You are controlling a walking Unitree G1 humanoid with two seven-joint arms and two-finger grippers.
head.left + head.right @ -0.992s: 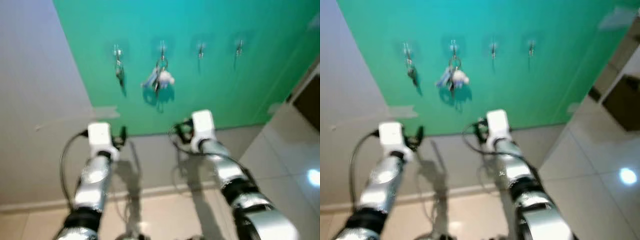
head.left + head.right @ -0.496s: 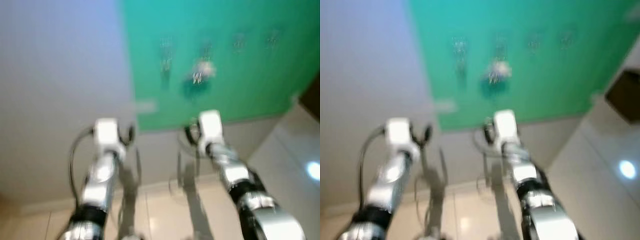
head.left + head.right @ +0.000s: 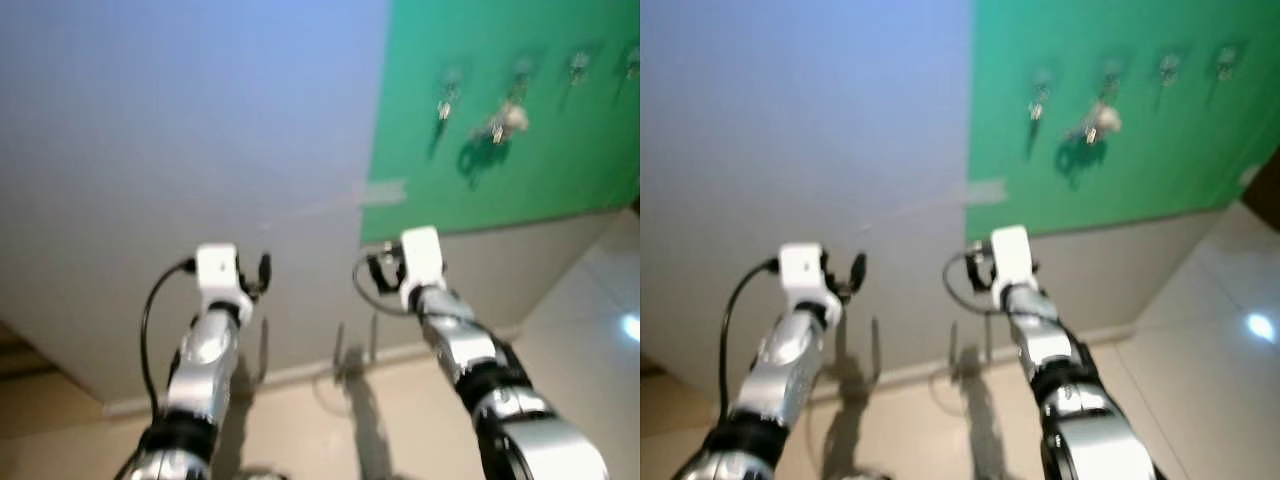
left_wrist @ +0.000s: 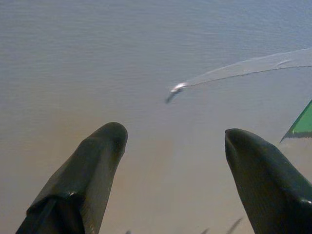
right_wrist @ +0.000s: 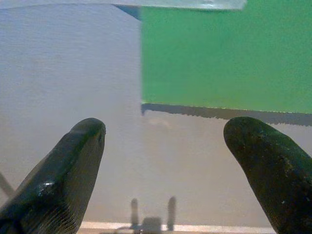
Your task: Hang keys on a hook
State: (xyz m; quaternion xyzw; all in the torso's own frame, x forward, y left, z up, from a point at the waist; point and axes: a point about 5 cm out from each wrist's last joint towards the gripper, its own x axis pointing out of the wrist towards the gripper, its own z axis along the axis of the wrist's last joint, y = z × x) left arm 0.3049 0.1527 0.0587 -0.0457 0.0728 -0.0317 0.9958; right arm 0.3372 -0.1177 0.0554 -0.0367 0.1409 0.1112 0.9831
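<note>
Both arms are raised toward a pale grey wall (image 3: pixel 180 150). A green panel (image 3: pixel 500 120) covers the wall's upper right part. On the panel a row of small hooks (image 3: pixel 578 64) runs across. A single key (image 3: pixel 443 105) hangs from the leftmost hook, and a bunch of keys (image 3: pixel 503 122) with a pale charm hangs from the next one. All of these are blurred in the head views.

The left gripper (image 4: pixel 170 161) faces bare grey wall, with its two black fingers (image 4: pixel 92 165) spread wide apart and nothing between them. Its wrist view shows a strip of clear tape (image 4: pixel 243 70) running across the wall, and a sliver of the green panel at the edge.

The right gripper (image 5: pixel 170 161) also has its fingers (image 5: pixel 263 161) wide apart and empty. Its wrist view shows the lower left corner of the green panel, the grey wall below, and the gripper's shadow (image 5: pixel 151 214) low on the wall near the skirting. The head views show the tiled floor (image 3: pixel 600 290) at the right. Both grippers are well below and to the left of the hanging keys.
</note>
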